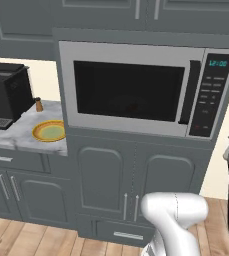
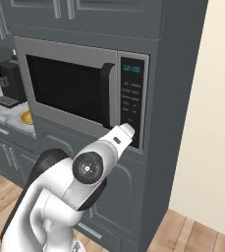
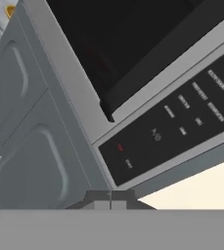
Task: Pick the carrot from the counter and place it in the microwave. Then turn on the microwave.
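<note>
"One faint reddish smudge behind the microwave (image 1: 136, 52) door: the carrot (image 1: 132, 106)?"
"Likely. Light, stiff, already in."
"And the keypad (image 1: 213, 95)?"
"Hard, flat buttons: press, don't grasp. Gripper (image 3: 111, 199) is closed, empty, near it."

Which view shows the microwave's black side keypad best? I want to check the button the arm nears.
The hand view: the black side keypad is close, labels visible. Left base view shows it whole but small; right base view shows it with the arm covering its lower end.
</note>
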